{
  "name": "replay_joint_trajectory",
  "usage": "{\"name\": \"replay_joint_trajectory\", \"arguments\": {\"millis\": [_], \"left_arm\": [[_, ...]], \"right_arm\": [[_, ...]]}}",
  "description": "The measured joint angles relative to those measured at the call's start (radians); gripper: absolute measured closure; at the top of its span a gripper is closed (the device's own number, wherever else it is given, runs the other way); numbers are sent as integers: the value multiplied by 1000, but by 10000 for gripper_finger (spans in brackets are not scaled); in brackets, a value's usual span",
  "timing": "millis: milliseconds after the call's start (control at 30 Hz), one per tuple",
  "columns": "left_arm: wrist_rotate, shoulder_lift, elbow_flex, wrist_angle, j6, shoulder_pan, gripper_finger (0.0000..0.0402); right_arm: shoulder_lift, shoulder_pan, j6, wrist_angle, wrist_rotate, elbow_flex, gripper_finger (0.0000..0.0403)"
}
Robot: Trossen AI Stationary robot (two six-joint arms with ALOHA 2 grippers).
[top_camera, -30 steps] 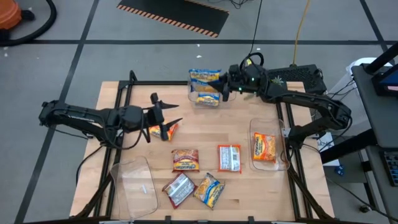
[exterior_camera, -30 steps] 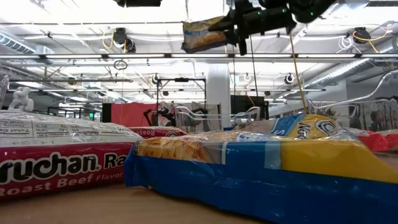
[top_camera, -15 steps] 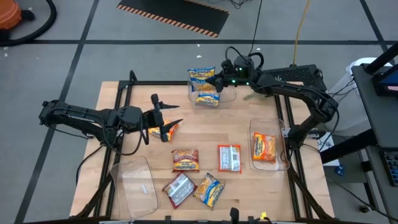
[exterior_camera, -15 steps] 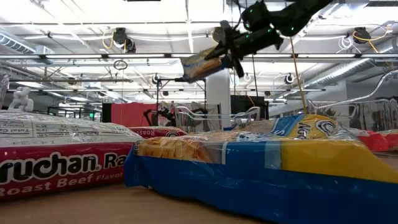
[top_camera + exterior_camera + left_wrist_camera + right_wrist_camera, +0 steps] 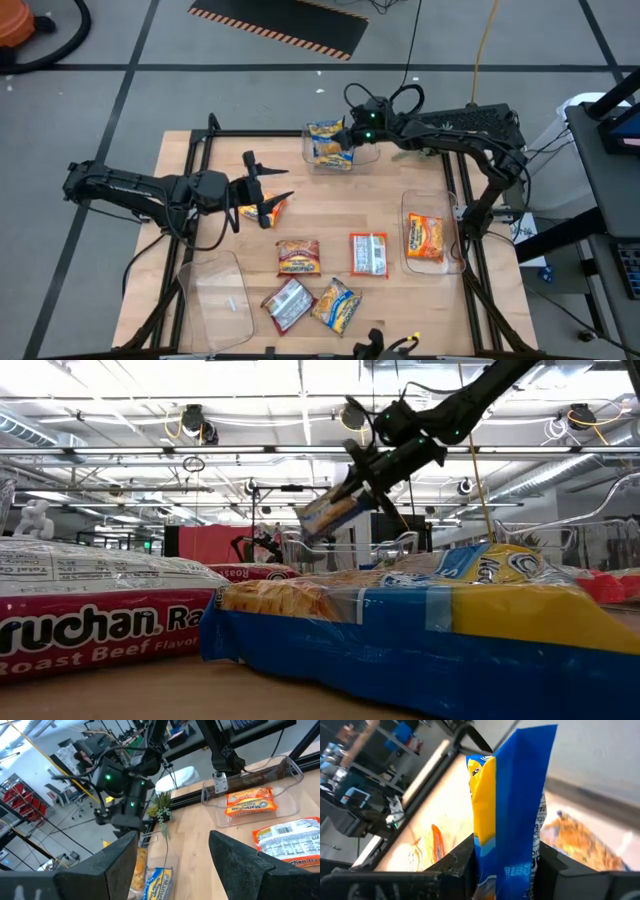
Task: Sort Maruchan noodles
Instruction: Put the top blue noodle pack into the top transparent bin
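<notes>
Low view: my right claw [image 5: 352,488] clamps a blue-yellow packet [image 5: 328,513], long axis tilted, free end down-left.

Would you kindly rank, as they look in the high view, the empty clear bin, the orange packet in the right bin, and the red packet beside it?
1. Empty clear bin, clearly largest.
2. Orange packet and red packet look alike; no ranking between them.

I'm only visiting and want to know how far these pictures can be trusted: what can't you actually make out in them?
- Low view: the close blue-and-yellow noodle packet blocks most of the table behind it.
- High view: the right gripper covers part of the bin and its contents.
- Right wrist view: the held blue-and-yellow packet hides the middle.
- Left wrist view: the open left gripper hides the table beneath.
</notes>
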Motion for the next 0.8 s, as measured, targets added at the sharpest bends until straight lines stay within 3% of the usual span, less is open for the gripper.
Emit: {"name": "replay_joint_trajectory", "arguments": {"millis": [600, 800], "left_arm": [[0, 0, 0, 2, -8, -2, 151], [0, 0, 0, 2, -9, -2, 151]], "right_arm": [[73, 0, -20, -21, 9, 0, 263], [73, 1, -44, -19, 62, 0, 247]]}}
